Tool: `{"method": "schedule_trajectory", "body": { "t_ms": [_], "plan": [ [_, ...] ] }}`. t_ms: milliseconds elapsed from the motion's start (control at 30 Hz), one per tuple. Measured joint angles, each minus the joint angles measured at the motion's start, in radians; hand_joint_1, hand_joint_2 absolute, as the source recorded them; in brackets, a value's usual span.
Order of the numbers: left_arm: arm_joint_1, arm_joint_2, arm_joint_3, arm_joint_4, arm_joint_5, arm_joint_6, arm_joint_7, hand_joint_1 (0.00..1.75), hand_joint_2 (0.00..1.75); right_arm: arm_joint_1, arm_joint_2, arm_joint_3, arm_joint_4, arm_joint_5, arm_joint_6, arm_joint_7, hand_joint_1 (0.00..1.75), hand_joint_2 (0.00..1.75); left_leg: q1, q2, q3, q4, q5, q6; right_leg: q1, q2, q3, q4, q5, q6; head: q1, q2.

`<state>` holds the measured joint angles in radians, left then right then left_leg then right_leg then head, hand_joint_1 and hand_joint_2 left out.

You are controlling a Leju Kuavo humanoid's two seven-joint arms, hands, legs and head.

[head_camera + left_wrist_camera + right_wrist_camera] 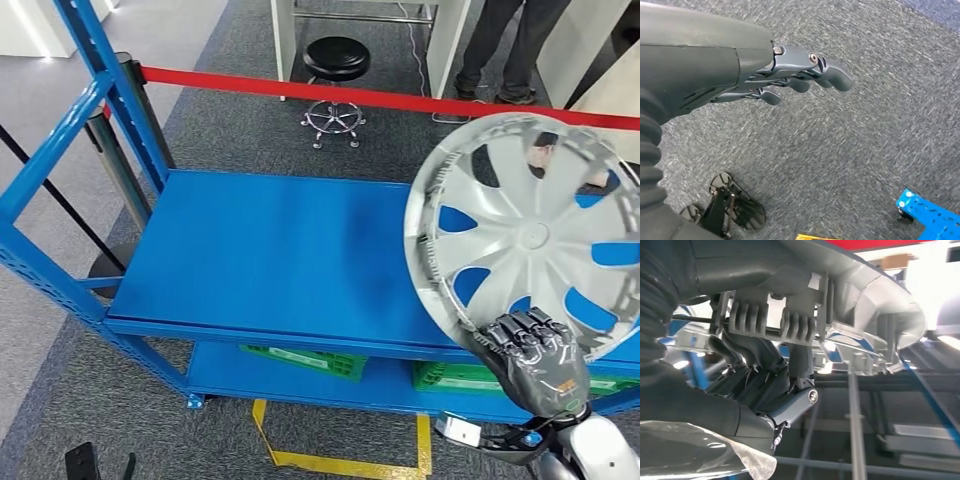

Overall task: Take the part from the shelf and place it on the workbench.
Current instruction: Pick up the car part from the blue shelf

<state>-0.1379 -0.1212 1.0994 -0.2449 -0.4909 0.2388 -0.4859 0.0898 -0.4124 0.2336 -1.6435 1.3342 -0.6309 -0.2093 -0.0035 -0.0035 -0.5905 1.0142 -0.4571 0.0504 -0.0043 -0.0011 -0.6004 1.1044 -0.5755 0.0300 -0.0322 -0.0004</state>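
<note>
A silver wheel cover (532, 235) with curved spokes is held tilted up over the right end of the blue shelf (272, 260). My right hand (537, 352) grips its near rim from below. In the right wrist view the dark fingers (753, 357) curl around the cover's ribbed inner edge (798, 322). My left hand (791, 75) hangs over grey carpet with its fingers stretched out and nothing in them.
A red barrier tape (362, 95) runs behind the shelf, with a black stool (336, 62) and a person's legs (506, 50) beyond it. Green crates (309, 360) sit on the lower shelf. Yellow floor tape (340, 460) marks the carpet in front.
</note>
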Motion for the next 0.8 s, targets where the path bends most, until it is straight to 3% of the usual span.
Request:
{"method": "schedule_trajectory", "body": {
  "t_ms": [67, 100, 133, 167, 200, 267, 333, 400, 467, 533, 600, 633, 667, 733, 800],
  "plan": [
    [0.0, -0.002, 0.0, 0.0, 0.0, -0.01, 0.011, 0.0, 1.75, -0.007, -0.007, 0.017, -0.001, -0.025, 0.008, -0.01, 1.75, 1.75, 0.001, 0.0, -0.001, 0.001, 0.002, 0.002, -0.005, 0.0, -0.055, 0.124, -0.057, 0.01, 0.001, 0.0],
    [0.0, -0.003, 0.0, 0.0, -0.001, -0.014, 0.014, 0.0, 1.75, -0.008, -0.01, 0.024, -0.001, -0.034, 0.013, -0.015, 1.75, 1.75, 0.001, 0.001, -0.002, 0.002, 0.002, 0.002, -0.008, 0.0, -0.074, 0.166, -0.068, 0.015, 0.0, 0.0],
    [0.0, -0.004, 0.0, 0.0, -0.002, -0.017, 0.018, 0.0, 1.75, -0.009, -0.014, 0.031, -0.002, -0.04, 0.017, -0.019, 1.75, 1.75, 0.003, 0.0, -0.002, 0.003, 0.002, 0.002, -0.011, 0.0, -0.076, 0.174, -0.059, 0.019, 0.0, 0.0],
    [0.0, -0.006, 0.0, 0.0, -0.002, -0.019, 0.021, 0.0, 1.75, -0.01, -0.017, 0.038, -0.003, -0.045, 0.021, -0.021, 1.75, 1.75, 0.005, 0.0, -0.003, 0.006, 0.002, 0.001, -0.014, -0.001, -0.059, 0.142, -0.032, 0.023, 0.001, 0.0],
    [0.0, -0.007, 0.0, 0.0, -0.003, -0.021, 0.022, 0.0, 1.75, -0.011, -0.021, 0.045, -0.006, -0.048, 0.023, -0.023, 1.75, 1.75, 0.007, 0.0, -0.004, 0.009, 0.001, -0.002, -0.019, -0.001, -0.028, 0.081, 0.005, 0.027, 0.001, 0.0],
    [-0.001, -0.007, 0.0, 0.0, -0.004, -0.024, 0.023, 0.0, 1.75, -0.016, -0.026, 0.056, -0.011, -0.051, 0.025, -0.023, 1.75, 1.75, 0.008, -0.003, -0.01, 0.02, 0.0, -0.012, -0.022, 0.001, 0.031, -0.036, 0.048, 0.032, 0.002, 0.0],
    [-0.001, -0.006, 0.0, 0.0, -0.006, -0.027, 0.025, 0.0, 1.75, -0.021, -0.029, 0.063, -0.015, -0.053, 0.025, -0.023, 1.75, 1.75, 0.004, -0.005, -0.022, 0.029, 0.005, -0.026, -0.02, 0.005, 0.045, -0.071, 0.054, 0.023, 0.002, 0.0],
    [0.0, -0.005, 0.0, 0.0, -0.008, -0.03, 0.032, 0.0, 1.75, -0.022, -0.03, 0.07, -0.017, -0.057, 0.025, -0.023, 1.75, 1.75, 0.005, -0.005, -0.031, 0.031, 0.011, -0.038, -0.02, 0.005, 0.036, -0.069, 0.065, 0.005, 0.002, 0.0],
    [0.0, -0.006, 0.0, 0.0, -0.01, -0.031, 0.037, 0.0, 1.75, -0.024, -0.03, 0.076, -0.018, -0.063, 0.026, -0.023, 1.75, 1.75, 0.007, -0.004, -0.044, 0.061, -0.024, -0.048, -0.022, 0.001, 0.026, -0.071, 0.078, -0.014, 0.0, 0.0],
    [-0.001, -0.008, -0.001, 0.0, -0.011, -0.032, 0.039, 0.0, 1.75, -0.026, -0.03, 0.082, -0.018, -0.078, 0.029, -0.025, 1.75, 1.75, 0.009, -0.002, -0.074, 0.163, -0.107, -0.056, -0.021, -0.002, 0.011, -0.072, 0.091, -0.026, -0.004, 0.0],
    [-0.001, -0.007, -0.002, 0.0, -0.015, -0.032, 0.043, 0.0, 1.75, -0.026, -0.03, 0.085, -0.018, -0.095, 0.033, -0.03, 1.75, 1.75, 0.01, -0.002, -0.096, 0.275, -0.173, -0.058, -0.017, -0.004, -0.007, -0.072, 0.105, -0.03, -0.004, 0.0],
    [-0.001, -0.008, -0.002, 0.0, -0.017, -0.032, 0.044, 0.0, 1.75, -0.025, -0.031, 0.087, -0.018, -0.1, 0.034, -0.032, 1.75, 1.75, 0.01, -0.002, -0.088, 0.291, -0.181, -0.057, -0.015, -0.004, -0.017, -0.072, 0.113, -0.031, -0.004, 0.0],
    [-0.002, -0.008, -0.002, 0.0, -0.019, -0.031, 0.045, 0.0, 1.75, -0.024, -0.031, 0.087, -0.018, -0.102, 0.034, -0.034, 1.75, 1.75, 0.009, -0.002, -0.061, 0.268, -0.172, -0.053, -0.012, -0.003, -0.027, -0.071, 0.121, -0.031, -0.004, 0.0],
    [-0.004, -0.008, -0.003, 0.0, -0.021, -0.031, 0.046, 0.0, 1.75, -0.022, -0.034, 0.088, -0.019, -0.104, 0.034, -0.035, 1.75, 1.75, 0.008, -0.002, 0.017, 0.161, -0.131, -0.042, -0.009, -0.002, -0.042, -0.072, 0.134, -0.029, -0.004, 0.0],
    [-0.01, -0.007, -0.003, 0.0, -0.021, -0.03, 0.046, 0.0, 1.75, -0.02, -0.036, 0.088, -0.022, -0.105, 0.034, -0.036, 1.75, 1.75, 0.003, -0.002, 0.089, 0.048, -0.111, -0.03, -0.007, -0.002, -0.049, -0.071, 0.145, -0.025, -0.004, 0.0]
  ]
}}
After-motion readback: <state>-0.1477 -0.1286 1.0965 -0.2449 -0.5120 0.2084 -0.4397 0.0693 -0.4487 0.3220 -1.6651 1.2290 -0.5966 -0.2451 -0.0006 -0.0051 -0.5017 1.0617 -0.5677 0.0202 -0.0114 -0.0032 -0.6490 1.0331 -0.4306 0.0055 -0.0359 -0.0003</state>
